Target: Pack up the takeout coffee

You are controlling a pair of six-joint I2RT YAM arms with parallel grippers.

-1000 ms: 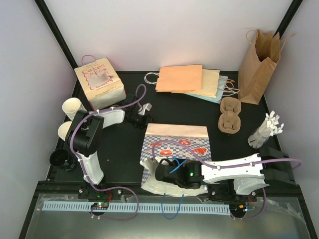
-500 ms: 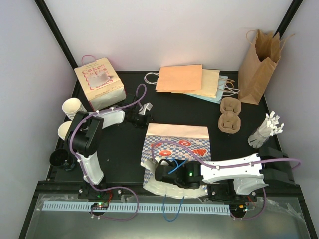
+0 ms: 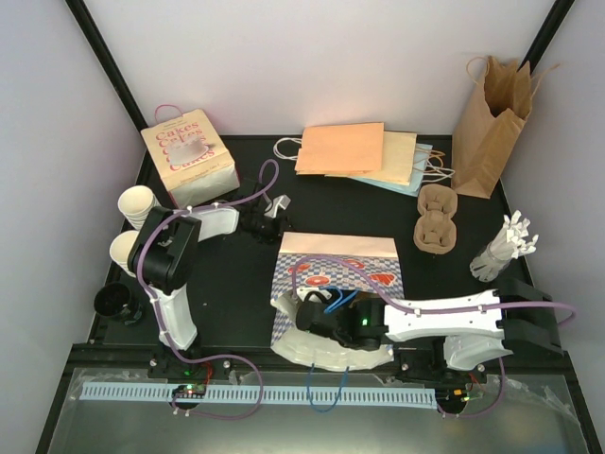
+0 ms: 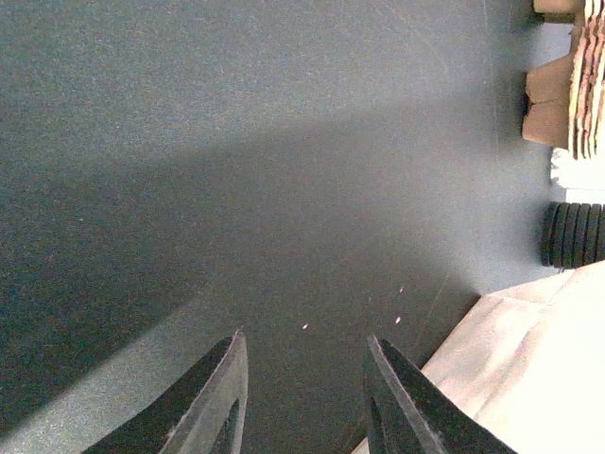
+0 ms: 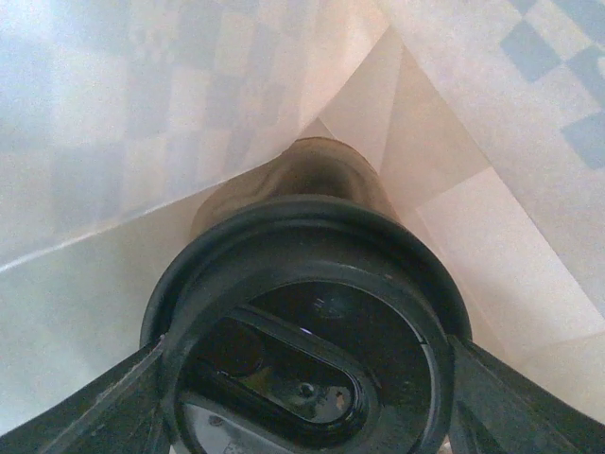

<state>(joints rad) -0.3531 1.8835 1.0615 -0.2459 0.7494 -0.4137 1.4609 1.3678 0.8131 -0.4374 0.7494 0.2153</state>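
My right gripper [image 5: 307, 378] is shut on a takeout coffee cup with a round black lid [image 5: 302, 312]. It holds the cup inside the mouth of the blue-checked, red-printed paper bag [image 3: 354, 274], whose pale inner walls [image 5: 473, 255] surround it. In the top view the right gripper [image 3: 315, 312] reaches in from the right, over the bag's near edge. My left gripper [image 3: 274, 210] is open and empty above bare black table beyond the bag; its fingers [image 4: 222, 388] stand apart. Spare cream cups [image 3: 137, 203] and black lids [image 3: 113, 301] stand at the left edge.
A "Cakes" box [image 3: 189, 156] stands at the back left. Flat paper bags [image 3: 354, 151] lie at the back. A brown bag [image 3: 487, 123] stands at the back right. A cardboard cup carrier [image 3: 437, 219] and white sticks [image 3: 506, 248] are on the right.
My right gripper has pushed the lidded cup a little further into the bag, and the bag's mouth has shifted with it. The left gripper has barely moved.
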